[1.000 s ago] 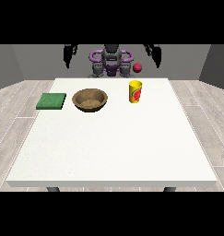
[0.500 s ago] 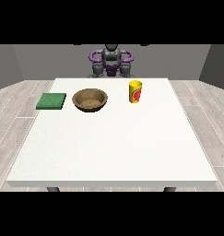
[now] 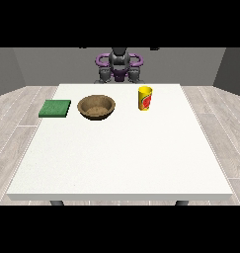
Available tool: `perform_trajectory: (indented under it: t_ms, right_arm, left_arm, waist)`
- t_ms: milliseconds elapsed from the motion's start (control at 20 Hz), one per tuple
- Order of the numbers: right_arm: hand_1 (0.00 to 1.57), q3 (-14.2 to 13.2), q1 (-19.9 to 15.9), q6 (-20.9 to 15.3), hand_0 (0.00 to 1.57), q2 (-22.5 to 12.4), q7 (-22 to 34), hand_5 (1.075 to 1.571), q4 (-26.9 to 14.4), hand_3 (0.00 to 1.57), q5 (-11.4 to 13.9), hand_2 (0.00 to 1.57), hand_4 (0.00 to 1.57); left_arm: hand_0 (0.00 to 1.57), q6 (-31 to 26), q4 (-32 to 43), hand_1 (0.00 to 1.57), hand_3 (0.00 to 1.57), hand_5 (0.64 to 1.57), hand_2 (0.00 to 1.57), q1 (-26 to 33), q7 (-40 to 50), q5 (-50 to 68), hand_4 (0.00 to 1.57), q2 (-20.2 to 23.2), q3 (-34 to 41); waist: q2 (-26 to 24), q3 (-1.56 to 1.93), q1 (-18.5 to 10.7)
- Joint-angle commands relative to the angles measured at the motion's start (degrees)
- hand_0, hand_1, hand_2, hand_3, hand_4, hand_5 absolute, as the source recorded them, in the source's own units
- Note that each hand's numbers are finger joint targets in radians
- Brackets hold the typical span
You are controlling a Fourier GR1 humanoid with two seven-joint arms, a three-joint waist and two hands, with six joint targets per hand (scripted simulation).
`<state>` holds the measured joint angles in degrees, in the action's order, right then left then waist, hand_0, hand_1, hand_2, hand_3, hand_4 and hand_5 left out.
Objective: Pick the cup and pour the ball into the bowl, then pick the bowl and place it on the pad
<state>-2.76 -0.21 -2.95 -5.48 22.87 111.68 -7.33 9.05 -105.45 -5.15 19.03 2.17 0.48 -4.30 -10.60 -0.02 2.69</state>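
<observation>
The cup is yellow with a red patch on its side; if that patch carries any writing, it is too small to read. It is a plain upright cylinder with an open top, and the ball cannot be seen from this view. It stands on the far part of the white tabletop, right of centre in the view, near the far edge. To its left, well apart from it, sits the bowl, a round, shallow, brown one with a wood-like look, a thick rim and a paler inside. Further left again, apart from the bowl and close to the tabletop's left edge, lies the pad, a flat green square with a slightly rough, matte surface. All three things sit in a loose row across the far third of the tabletop; the whole near part is a smooth white stretch down to the front edge, and there is open room between cup and bowl and to the right of the cup. The robot stands behind the far edge, dark grey with purple rings at the hips. Neither hand shows in the view, so their state cannot be told. Grey plank floor surrounds the tabletop.
</observation>
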Motion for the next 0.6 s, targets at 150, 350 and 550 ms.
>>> perform_trajectory:
  t_ms: [150,350,550]
  right_arm:
    - [0.0,-2.26,-4.67,2.56,0.0,0.59,-12.21,1.545,-4.39,0.09,-1.38,0.0,0.71]
    - [0.0,-3.31,-6.88,2.47,0.0,0.41,-14.9,1.543,-5.36,0.0,-1.31,0.0,0.69]
    - [0.0,-8.43,-7.15,8.55,0.0,-2.22,-23.51,1.547,-12.83,0.0,-6.32,0.0,0.68]
  left_arm:
    - [0.0,-0.69,7.17,0.0,0.0,1.526,0.0,-4.28,-15.68,-3.0,0.55,0.34,1.87]
    - [0.0,-3.53,14.5,0.0,0.0,1.487,0.0,-3.87,-28.02,-1.99,0.55,2.18,5.05]
    - [0.0,-3.51,19.17,0.0,0.0,1.484,0.0,-7.26,-30.35,-1.99,0.41,2.7,6.84]
  waist:
    - [15.47,0.03,0.29]
    - [21.06,-0.02,0.91]
    - [23.85,0.03,2.08]
